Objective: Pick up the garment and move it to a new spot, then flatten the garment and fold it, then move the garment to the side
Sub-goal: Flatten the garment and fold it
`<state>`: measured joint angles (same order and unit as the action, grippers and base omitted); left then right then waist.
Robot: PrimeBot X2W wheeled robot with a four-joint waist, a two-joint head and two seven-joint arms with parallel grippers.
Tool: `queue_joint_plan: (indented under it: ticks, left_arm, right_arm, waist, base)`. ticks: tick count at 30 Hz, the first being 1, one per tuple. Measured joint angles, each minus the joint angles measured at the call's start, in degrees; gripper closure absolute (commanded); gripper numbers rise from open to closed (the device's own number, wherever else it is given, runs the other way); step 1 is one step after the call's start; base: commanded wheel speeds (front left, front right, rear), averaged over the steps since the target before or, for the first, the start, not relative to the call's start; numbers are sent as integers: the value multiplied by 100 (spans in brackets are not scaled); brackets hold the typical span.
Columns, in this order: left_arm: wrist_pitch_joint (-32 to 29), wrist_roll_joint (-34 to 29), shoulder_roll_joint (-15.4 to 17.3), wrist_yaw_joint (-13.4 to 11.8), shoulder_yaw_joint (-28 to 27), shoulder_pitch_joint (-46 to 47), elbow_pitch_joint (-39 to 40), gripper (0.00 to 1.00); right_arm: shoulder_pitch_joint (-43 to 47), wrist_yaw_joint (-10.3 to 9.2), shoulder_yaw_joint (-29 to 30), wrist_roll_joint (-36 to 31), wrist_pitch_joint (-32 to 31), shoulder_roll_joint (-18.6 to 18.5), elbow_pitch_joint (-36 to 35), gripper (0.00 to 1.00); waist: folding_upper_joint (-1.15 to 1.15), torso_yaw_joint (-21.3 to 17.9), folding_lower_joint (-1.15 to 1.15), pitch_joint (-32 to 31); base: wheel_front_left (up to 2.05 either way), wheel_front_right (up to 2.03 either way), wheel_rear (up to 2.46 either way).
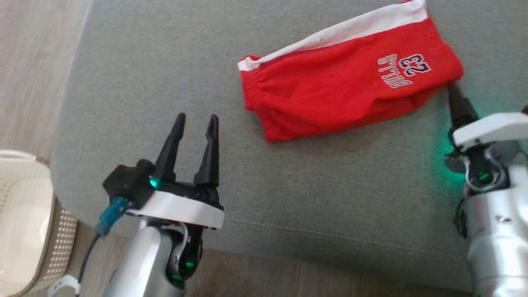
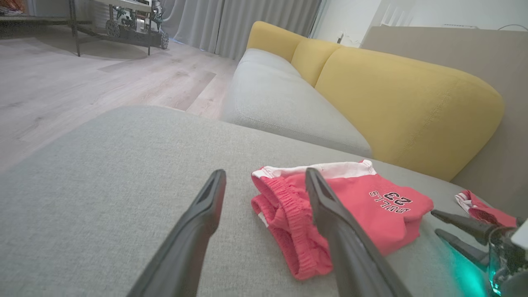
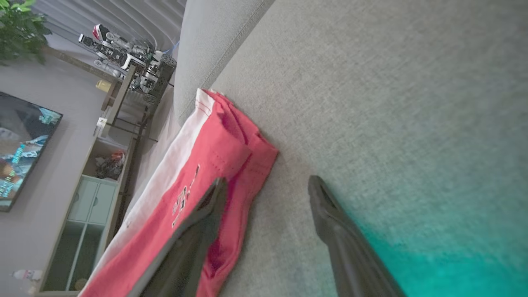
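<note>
1. Hovering the left gripper (image 1: 197, 119) over bare cushion (image 1: 165, 62), fingers spread, gripping nothing.
2. Nosing the right gripper (image 3: 267, 183), likewise spread and empty, right at the edge of the red shorts (image 1: 350, 90) lying folded mid-cushion.
3. Probably calling for pinching every layer together, not just the top.
4. Passing a basket (image 1: 24, 214) down left, yellow backrest (image 2: 404, 107) beyond; seemingly nothing blocking.

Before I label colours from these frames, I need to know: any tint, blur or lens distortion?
Head view: green glow tints the cushion beside the right gripper. Left wrist view: wide-angle bowing, garment washed to pink. Right wrist view: teal cast lower right, own fingers soft.
</note>
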<state>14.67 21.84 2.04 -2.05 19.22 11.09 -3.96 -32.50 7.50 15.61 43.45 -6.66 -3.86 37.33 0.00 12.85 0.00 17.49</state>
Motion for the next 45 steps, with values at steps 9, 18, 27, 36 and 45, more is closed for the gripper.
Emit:
queue_joint_plan:
  ticks: [9,18,27,36,45]
  left_arm:
    - [0,30,-1,-54,207,5,-32,0]
    - [0,29,-1,-100,263,109,2,0]
    - [0,29,-1,-107,420,166,32,0]
    - [0,53,-1,-151,509,250,51,0]
    - [0,54,-2,-199,542,333,47,0]
  right_arm:
    - [-446,-4,256,57,-142,-34,361,0]
    - [-509,-5,-111,461,-260,-146,357,0]
    - [-846,-8,-334,604,-241,-165,455,0]
    - [-1121,-48,-405,597,-62,-194,639,3]
    - [-1290,-40,-623,443,343,-177,793,100]
  waist:
    - [0,273,0,103]
    - [0,305,0,179]
    - [0,383,0,338]
    - [0,475,0,453]
    - [0,446,0,416]
  base:
    - [0,0,0]
    - [0,0,0]
    - [0,0,0]
    - [0,0,0]
    - [0,0,0]
